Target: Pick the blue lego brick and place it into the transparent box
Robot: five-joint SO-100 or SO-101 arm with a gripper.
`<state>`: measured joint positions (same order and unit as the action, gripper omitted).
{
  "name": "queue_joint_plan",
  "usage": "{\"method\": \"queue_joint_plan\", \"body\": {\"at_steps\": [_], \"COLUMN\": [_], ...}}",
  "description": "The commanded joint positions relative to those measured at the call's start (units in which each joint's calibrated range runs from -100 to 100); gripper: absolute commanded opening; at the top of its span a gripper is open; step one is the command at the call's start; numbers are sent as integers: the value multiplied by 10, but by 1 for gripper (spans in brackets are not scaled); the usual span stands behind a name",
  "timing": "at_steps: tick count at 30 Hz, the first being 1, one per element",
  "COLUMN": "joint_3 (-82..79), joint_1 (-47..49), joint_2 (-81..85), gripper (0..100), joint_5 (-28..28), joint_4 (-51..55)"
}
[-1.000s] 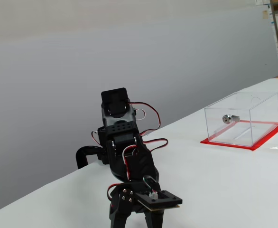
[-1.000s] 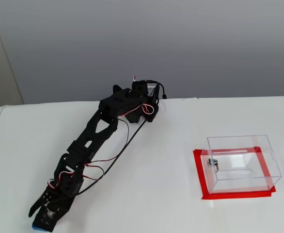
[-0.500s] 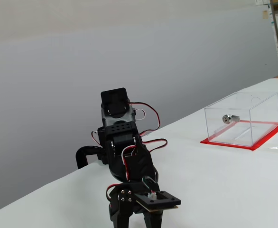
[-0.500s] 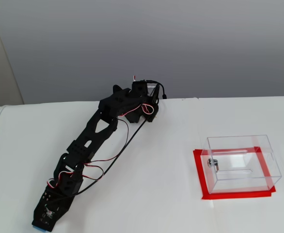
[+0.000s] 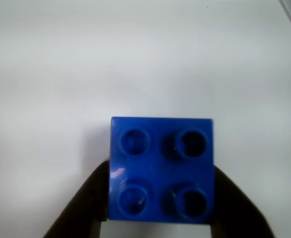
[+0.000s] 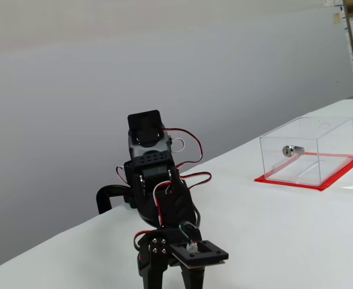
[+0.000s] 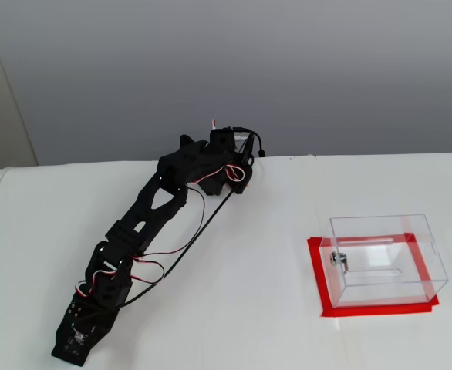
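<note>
Fingers (image 5: 88, 208) press on both sides of the blue lego brick (image 5: 161, 168), so the grasp looks made, while the carry to the transparent box (image 7: 384, 258), standing well apart across the bench (image 7: 234, 308), is left.

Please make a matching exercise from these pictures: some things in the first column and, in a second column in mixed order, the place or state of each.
Things
1. blue lego brick
2. transparent box
3. silver lock cylinder
4. end effector

Places or states
A. fixed in one wall of the clear box
B. stands on the red flat base
C. studs up, between two dark fingers
D. closed on the brick, on both its sides

Pairs: 1-C, 2-B, 3-A, 4-D
</note>
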<state>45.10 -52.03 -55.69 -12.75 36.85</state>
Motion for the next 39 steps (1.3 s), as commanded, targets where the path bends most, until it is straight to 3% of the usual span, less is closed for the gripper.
{"method": "queue_joint_plan", "body": {"at_steps": [1,25,39], "joint_3": [18,17,16], "joint_1": [8,148,421], "joint_2": [91,477,618], "gripper": [8,8,8], "joint_5": [-1,0,2], "joint_4": [14,244,336]}}
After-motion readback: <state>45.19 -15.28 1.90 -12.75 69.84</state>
